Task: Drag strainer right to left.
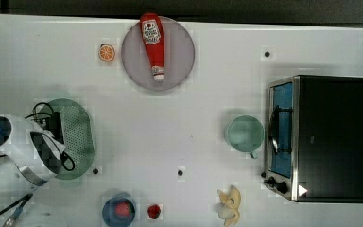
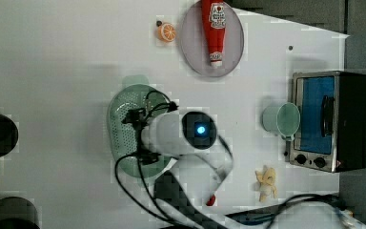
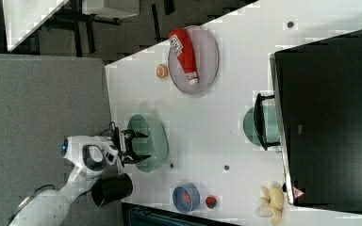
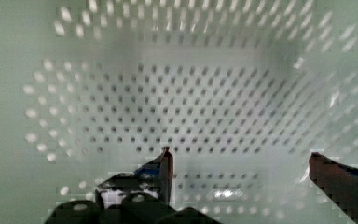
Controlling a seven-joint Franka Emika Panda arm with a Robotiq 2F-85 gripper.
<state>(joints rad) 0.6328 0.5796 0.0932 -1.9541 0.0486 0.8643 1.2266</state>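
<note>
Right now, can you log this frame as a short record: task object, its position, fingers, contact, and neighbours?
object: pale green oval perforated plastic strainer
position: near the top view's left edge of the white table
gripper: fingers open, inside the bowl
contact: nothing gripped
neighbours: mint green cup beside the black toaster oven; red ketchup bottle lying on a grey plate

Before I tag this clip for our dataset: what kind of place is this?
Probably a mock kitchen on a lab tabletop: a toaster oven, a ketchup bottle lying on a plate, and a green strainer.
</note>
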